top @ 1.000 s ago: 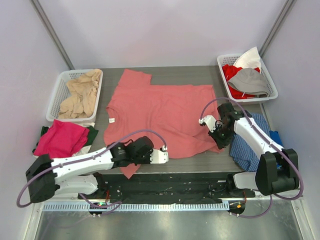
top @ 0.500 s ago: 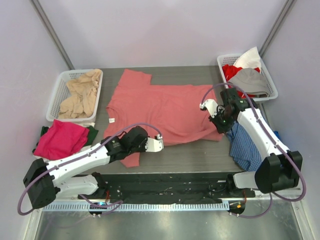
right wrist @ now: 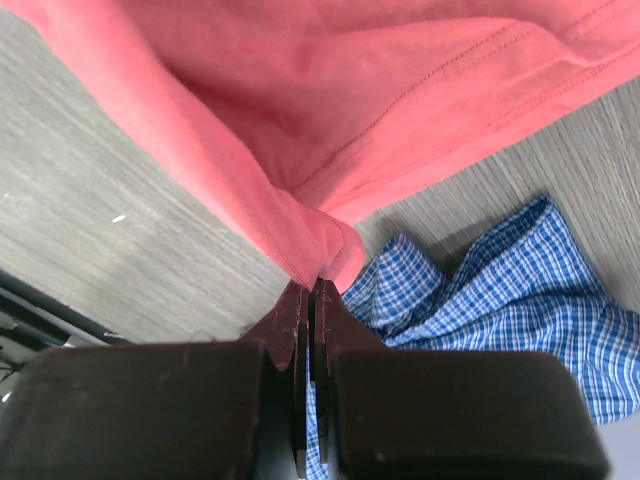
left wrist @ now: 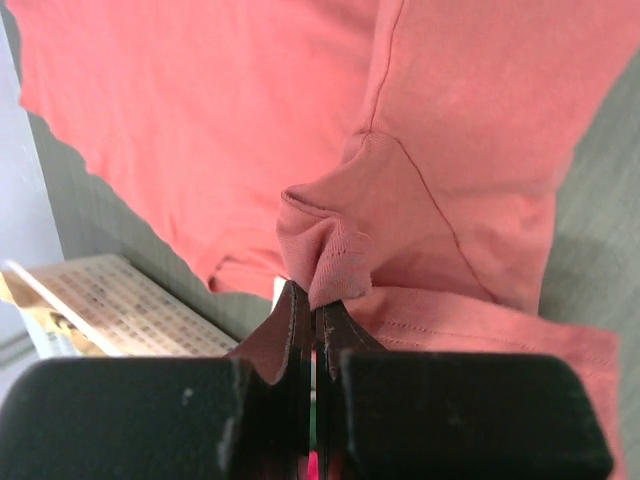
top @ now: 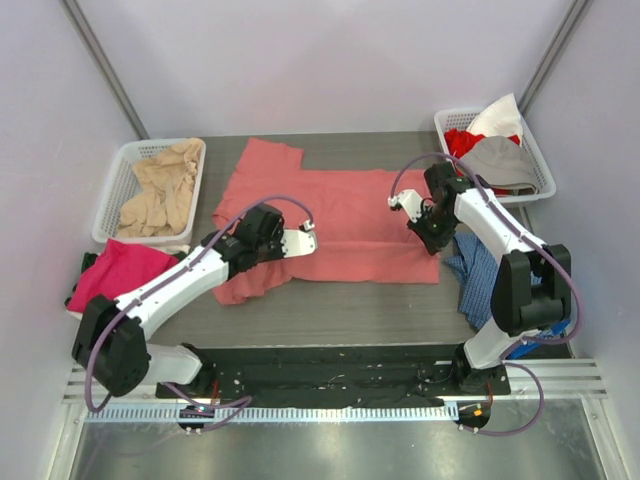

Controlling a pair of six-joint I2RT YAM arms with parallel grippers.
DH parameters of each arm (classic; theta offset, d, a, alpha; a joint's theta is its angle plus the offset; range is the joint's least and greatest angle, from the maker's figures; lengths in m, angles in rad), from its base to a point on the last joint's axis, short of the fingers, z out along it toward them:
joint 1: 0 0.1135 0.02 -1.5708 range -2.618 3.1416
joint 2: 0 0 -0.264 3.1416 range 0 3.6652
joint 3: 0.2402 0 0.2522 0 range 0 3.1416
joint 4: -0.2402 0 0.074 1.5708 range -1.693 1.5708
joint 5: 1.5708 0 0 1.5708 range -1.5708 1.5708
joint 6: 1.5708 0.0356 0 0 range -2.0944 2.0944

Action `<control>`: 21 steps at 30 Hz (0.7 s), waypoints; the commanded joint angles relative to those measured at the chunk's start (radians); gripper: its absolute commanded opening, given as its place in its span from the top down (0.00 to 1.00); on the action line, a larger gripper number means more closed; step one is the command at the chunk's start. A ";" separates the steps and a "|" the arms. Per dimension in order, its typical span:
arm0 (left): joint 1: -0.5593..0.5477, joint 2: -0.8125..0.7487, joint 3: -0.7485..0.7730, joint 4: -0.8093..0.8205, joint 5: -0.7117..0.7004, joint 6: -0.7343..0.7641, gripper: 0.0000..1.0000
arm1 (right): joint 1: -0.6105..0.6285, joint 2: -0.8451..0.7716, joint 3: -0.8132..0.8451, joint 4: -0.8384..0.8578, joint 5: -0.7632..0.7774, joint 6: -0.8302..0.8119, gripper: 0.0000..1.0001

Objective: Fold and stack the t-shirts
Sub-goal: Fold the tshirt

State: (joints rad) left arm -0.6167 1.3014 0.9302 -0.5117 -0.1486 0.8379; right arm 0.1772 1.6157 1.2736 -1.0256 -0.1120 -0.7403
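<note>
Grey counter (top: 330,310) carries my limp, light salmon-red t-shirt (top: 350,210); left hand (top: 305,243) and right hand (top: 425,232) each clamp its near edge, which I judge the sensible hold.

The spread-out t-shirt (top: 345,215) is salmon-red, the crumpled cloth (top: 478,278) is blue-and-white checked, the bundled t-shirt (top: 120,275) is magenta-pink, and the worktop (top: 340,312) is grey with wood grain.

I see the salmon-red cloth t-shirt (top: 340,215) spread across the table (top: 330,310), its near hem doubled back over the body, both near corners bunched up. A magenta-pink shirt (top: 120,275) lies crumpled at the left edge. A beige shirt (top: 160,190) fills the left white basket (top: 118,170), and a red shirt (top: 468,150) and a grey shirt (top: 505,160) fill the right white basket (top: 541,165).
</note>
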 commanded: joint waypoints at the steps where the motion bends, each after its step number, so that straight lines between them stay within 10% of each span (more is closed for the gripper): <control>1: 0.026 0.076 0.107 0.047 0.053 0.043 1.00 | 0.004 0.039 0.036 0.047 0.025 -0.019 0.99; 21: 0.089 0.321 0.214 0.170 0.087 0.075 1.00 | 0.005 0.196 0.087 0.102 0.086 -0.042 0.99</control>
State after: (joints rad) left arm -0.5419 1.6020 1.0958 -0.4194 -0.0814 0.8913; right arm 0.1772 1.8027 1.3193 -0.9424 -0.0563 -0.7643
